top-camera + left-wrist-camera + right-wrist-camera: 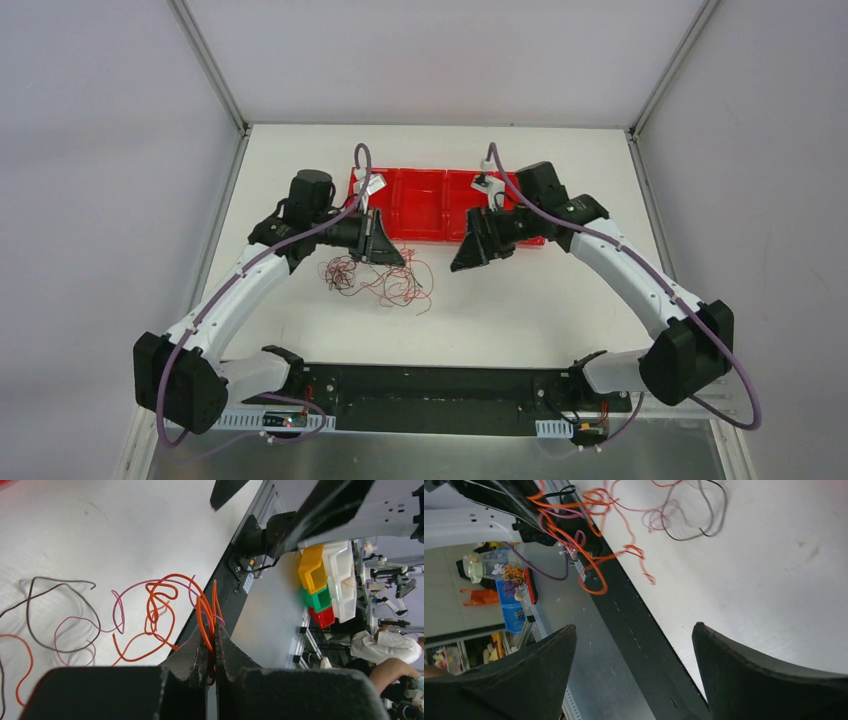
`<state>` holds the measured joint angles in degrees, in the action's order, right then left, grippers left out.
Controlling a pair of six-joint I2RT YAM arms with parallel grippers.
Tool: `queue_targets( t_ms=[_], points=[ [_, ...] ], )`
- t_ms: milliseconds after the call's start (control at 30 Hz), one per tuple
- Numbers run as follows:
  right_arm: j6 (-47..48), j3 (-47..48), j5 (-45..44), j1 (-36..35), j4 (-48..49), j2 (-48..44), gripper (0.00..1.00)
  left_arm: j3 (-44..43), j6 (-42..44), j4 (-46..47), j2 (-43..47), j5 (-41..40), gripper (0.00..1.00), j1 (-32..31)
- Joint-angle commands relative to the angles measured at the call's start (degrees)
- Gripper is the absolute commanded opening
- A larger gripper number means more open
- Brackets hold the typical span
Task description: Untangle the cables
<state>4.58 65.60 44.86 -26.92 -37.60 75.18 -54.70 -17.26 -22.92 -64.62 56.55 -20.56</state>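
The cables (375,280) lie loosely tangled on the table (540,300), just in front of the red tray (425,200). The left gripper (210,642) has its jaws pinched on orange strands of them, probably to anchor the bundle. Nearby, the right gripper (634,630) hovers with its jaws wide and empty, seemingly ready to pull a loop free.

My table (560,300) is white and flat, with a black strip (430,385) along the near edge. Grey walls (100,150) stand on three sides — silver posts (212,65) run up the back corners. Past the edge I see stacked bins (311,570) — yellow, green, red and white.
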Motion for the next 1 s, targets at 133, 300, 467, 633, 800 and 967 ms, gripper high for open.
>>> queue_targets(
  t_ms=[133, 300, 467, 633, 800, 967],
  points=[
    [-3.33, 5.03, 2.94, -11.30, 10.19, 5.95, 0.88, 2.08, -25.03, 29.10, -4.20, 2.06, 0.00, -2.98],
    [-3.44, 1.56, -3.80, -13.17, 14.73, 6.92, 0.61, 2.54, -26.10, 30.69, -3.66, 3.56, 0.00, -3.00],
    [-2.39, 0.84, -7.30, -12.55, 14.69, 5.77, 0.00, 3.54, -21.40, 24.82, 0.66, 3.23, 0.04, -3.00],
    [-0.91, 1.72, -4.75, -11.59, 11.01, 4.50, 0.00, 2.38, -12.18, 13.81, 4.04, 0.37, 0.25, -1.32],
    [2.19, 2.42, 0.02, -11.97, 7.06, 4.14, 0.00, -0.38, -8.91, 12.46, 3.52, -2.04, 0.41, -0.90],
    [3.56, 2.77, 1.17, -12.04, 5.71, 3.27, 0.00, -0.43, -7.69, 12.29, 1.42, -2.01, 0.56, -1.06]
  ],
)
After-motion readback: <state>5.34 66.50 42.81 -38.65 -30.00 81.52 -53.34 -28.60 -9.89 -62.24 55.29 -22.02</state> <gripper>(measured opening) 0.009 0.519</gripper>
